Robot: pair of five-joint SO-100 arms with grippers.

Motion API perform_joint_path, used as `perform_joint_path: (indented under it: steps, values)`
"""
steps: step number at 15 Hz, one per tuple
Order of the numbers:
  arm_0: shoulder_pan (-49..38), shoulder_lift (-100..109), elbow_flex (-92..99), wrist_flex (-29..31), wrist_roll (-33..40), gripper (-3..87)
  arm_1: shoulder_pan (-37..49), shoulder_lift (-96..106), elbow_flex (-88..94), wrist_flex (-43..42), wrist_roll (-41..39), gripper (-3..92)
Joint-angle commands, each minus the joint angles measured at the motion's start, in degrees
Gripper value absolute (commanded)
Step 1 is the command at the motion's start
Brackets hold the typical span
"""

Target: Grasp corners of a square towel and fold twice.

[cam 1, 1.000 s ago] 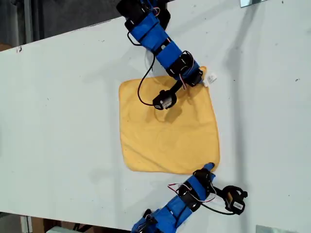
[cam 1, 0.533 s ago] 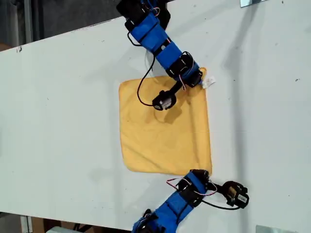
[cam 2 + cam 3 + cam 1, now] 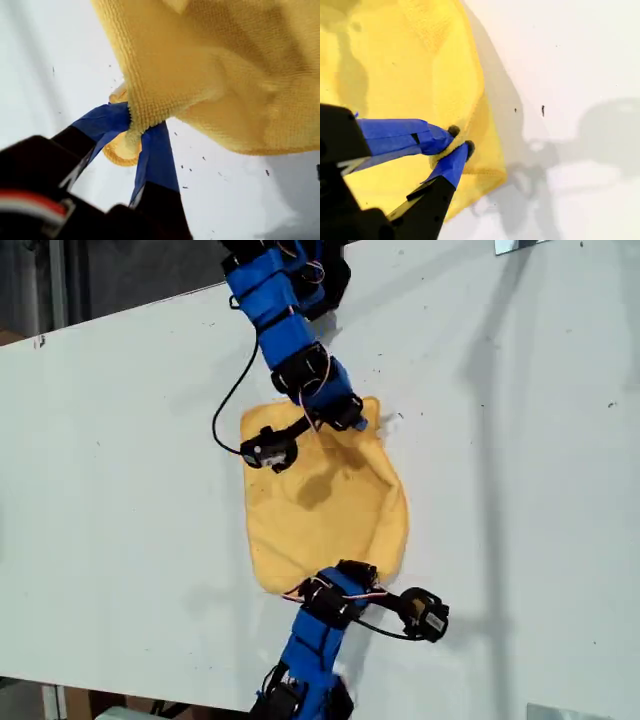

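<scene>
Between its blue jaws, my first gripper [image 3: 136, 134] pinches a corner of the towel [image 3: 325, 505], and my second gripper [image 3: 454, 144] is clamped on another corner. Both corners are lifted and lean over the yellow cloth, so the first fold looks only begun, with the second fold still to do. Around the towel the white table [image 3: 120, 470] has lots of bare room, and its edges lie well away.

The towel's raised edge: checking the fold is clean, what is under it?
Under the towel, lifted by my first gripper, only bare white table shows. Whatever its flat part covers is hidden.
</scene>
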Motion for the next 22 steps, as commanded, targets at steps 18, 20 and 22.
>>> perform_joint_path:
  steps: [18,20,22]
  values:
    - [-81.30,36.65,25.66,-26.81,56.16,-2.6,70.58,2.29,-1.76,-35.42,-34.37,-0.1]
    - [-83.85,30.67,26.10,-29.71,56.95,-2.6,69.96,-8.00,-5.45,-35.95,-34.54,-0.1]
    - [-83.76,28.48,28.83,-31.73,57.04,-2.6,68.73,-8.09,-5.10,-34.01,-34.54,-0.1]
